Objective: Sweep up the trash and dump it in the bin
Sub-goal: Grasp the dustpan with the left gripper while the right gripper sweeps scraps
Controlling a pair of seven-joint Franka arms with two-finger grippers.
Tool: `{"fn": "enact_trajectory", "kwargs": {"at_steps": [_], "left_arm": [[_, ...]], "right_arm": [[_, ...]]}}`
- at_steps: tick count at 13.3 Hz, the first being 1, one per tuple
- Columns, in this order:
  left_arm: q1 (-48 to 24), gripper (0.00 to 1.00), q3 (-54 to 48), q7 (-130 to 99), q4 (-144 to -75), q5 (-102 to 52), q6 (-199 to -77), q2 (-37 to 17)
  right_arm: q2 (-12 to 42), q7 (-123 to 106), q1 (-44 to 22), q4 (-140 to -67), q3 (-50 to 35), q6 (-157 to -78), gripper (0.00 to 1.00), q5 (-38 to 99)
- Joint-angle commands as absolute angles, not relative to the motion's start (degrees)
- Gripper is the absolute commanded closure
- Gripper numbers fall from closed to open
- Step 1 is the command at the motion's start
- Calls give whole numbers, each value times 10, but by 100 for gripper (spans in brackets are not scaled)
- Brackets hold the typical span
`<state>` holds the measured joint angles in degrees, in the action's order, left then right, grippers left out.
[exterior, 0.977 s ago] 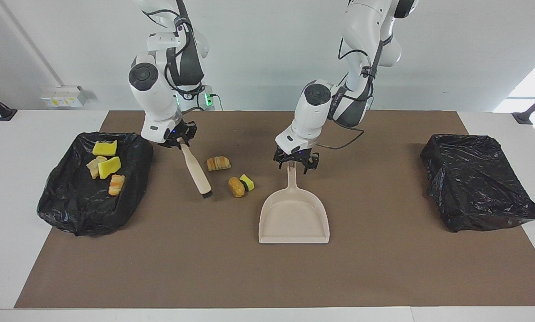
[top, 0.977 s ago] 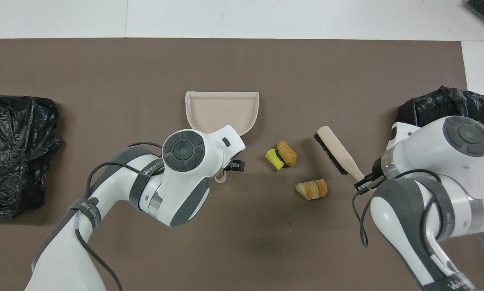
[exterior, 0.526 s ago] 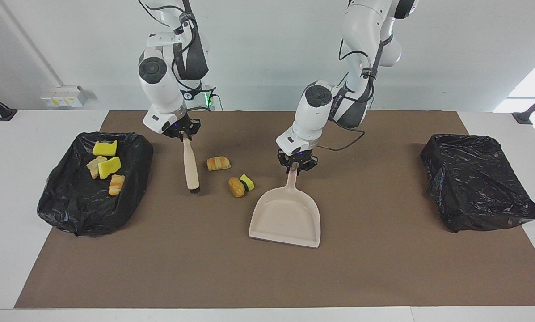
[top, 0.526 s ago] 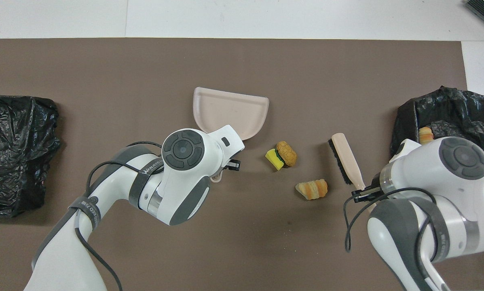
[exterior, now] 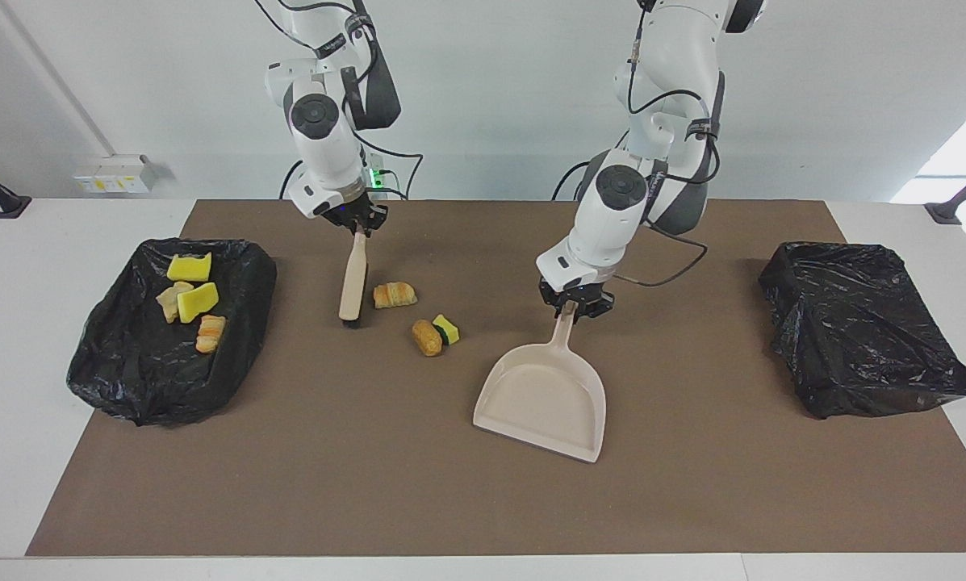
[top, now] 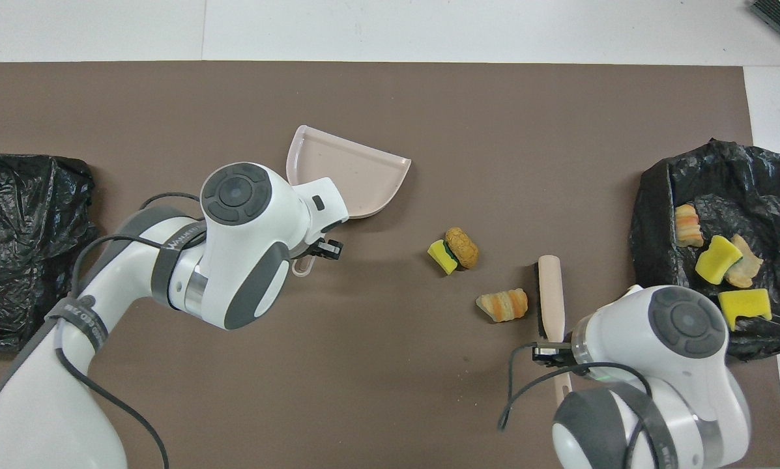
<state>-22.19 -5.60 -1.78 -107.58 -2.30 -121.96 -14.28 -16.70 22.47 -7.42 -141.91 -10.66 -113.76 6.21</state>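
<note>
Now trash (exterior: 394, 294) — golden bread lump; left gripper (exterior: 575, 309) grasps dustpan (exterior: 543, 395), right gripper (exterior: 359, 227) brush (exterior: 353, 282).

A dull brown mat (exterior: 370, 484) covers the white table (exterior: 14, 363). At mid-frame lies a pale beige dustpan (exterior: 543, 395); the brush (exterior: 353, 284) has a beige handle and black bristles. Loose trash (exterior: 426, 337) is golden-brown, one lump striped orange and tan, one sponge yellow with dark green. Both bins (exterior: 135, 379) are lined in glossy black. The arms are white and grey.
</note>
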Motion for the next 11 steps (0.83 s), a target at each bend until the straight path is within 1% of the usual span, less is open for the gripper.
{"fn": "enact_trajectory", "kwargs": {"at_steps": [1,4,5,6,8,10,11], "left_arm": [[-184,100,-59,91,-1070,7,-1185,-114],[-135,100,-59,345,-1071,5,-1133,-78],[-126,100,-59,405,-1076,6,-1119,-67],[-123,100,-59,444,-1078,5,-1103,-60],[-124,100,-59,492,-1092,6,-1098,-50],[-127,100,-59,558,-1104,6,-1103,-46],[-132,100,-60,581,-1111,6,-1104,-42]], "right_arm": [[-156,267,-92,-1444,-106,-1193,100,76],[-138,283,-106,-1437,-106,-1227,100,98],[-120,298,-119,-1429,-106,-1244,100,104],[-94,311,-125,-1411,-106,-1264,100,104],[-56,314,-137,-1376,-107,-1271,100,104],[-33,307,-145,-1351,-107,-1272,100,103],[-31,294,-152,-1347,-107,-1271,100,96]]}}
